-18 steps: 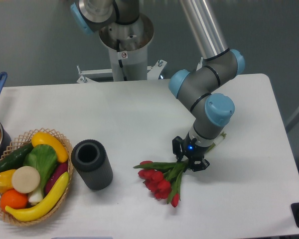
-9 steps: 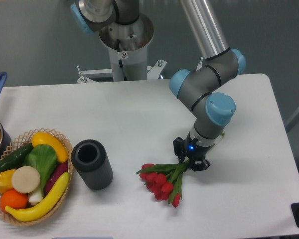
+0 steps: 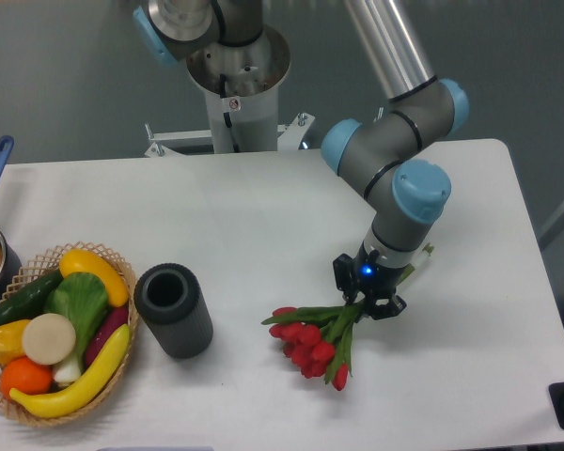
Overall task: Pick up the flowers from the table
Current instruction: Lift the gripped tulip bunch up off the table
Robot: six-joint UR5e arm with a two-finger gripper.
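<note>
From the fixed camera I am seeing the end effector (image 3: pixel 368 299) clamping the green stems of the red tulips (image 3: pixel 312 342), its fingers closing around the bunch. The blooms are fanning out toward the lower left, over the white surface (image 3: pixel 263 216); I cannot tell whether they are touching it. A dark cylindrical vase (image 3: pixel 173 309) is standing beside a wicker basket (image 3: pixel 39 404) of fruit and vegetables at left.
</note>
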